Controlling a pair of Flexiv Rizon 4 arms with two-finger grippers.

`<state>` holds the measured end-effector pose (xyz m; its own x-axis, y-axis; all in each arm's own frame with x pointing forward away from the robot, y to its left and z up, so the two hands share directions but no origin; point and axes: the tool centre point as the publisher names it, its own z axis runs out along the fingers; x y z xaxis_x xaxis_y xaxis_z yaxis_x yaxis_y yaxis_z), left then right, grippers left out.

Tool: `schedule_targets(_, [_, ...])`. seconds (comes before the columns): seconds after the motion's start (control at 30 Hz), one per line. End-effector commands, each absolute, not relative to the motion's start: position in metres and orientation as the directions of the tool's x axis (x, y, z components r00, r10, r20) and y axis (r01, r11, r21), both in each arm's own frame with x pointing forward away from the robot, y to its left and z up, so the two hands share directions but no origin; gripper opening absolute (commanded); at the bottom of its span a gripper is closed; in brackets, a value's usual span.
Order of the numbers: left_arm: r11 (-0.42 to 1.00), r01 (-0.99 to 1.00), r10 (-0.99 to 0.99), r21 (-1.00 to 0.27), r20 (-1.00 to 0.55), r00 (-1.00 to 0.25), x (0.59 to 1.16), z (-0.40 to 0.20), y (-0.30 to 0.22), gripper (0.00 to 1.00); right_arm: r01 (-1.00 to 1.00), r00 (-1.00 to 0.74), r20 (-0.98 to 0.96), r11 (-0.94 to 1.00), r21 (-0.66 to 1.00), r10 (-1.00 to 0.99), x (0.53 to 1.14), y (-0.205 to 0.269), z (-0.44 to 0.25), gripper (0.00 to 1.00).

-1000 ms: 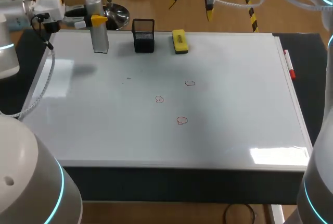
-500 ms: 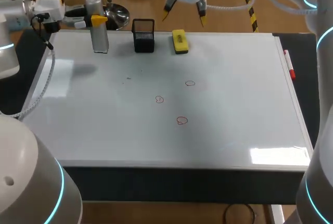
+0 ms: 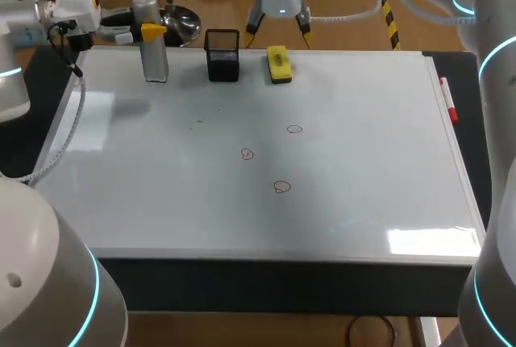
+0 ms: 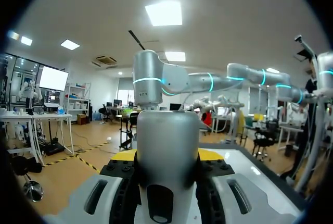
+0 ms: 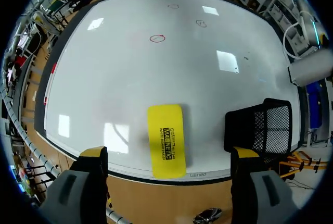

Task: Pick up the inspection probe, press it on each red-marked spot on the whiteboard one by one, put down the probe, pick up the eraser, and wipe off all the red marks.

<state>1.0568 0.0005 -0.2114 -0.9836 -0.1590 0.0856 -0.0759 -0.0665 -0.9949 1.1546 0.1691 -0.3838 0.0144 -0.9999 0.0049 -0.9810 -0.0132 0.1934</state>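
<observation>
The inspection probe point(image 3: 152, 48), a silver cylinder, stands upright over the whiteboard's point(image 3: 363, 161) far left corner. My left gripper point(image 3: 143, 32) is shut on it; in the left wrist view the probe point(image 4: 167, 140) fills the gap between the yellow tips of the gripper point(image 4: 167, 157). The yellow eraser point(image 3: 278, 64) lies flat at the far edge. My right gripper point(image 3: 278, 39) hangs open just above it, the eraser point(image 5: 166, 140) centred between its spread fingers point(image 5: 93, 156). Three red marks point(image 3: 294, 129) point(image 3: 247, 153) point(image 3: 280, 187) sit mid-board.
A black mesh holder point(image 3: 222, 56) stands between probe and eraser, close beside the right gripper point(image 5: 169, 155). A red marker point(image 3: 447, 101) lies along the board's right edge.
My right gripper has swung left and come down over the eraser, fingers still wide. The left arm and probe have not moved.
</observation>
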Motion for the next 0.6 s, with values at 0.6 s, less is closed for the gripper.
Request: schedule_targets(0.6, [-0.066, -0.074, -0.164, -0.995, 0.084, -0.983, 1.055, -0.21, 0.0, 0.0, -0.987, 0.042, -0.052, -0.05, 0.15, -0.998, 1.139, 0.166, -0.411, 1.0])
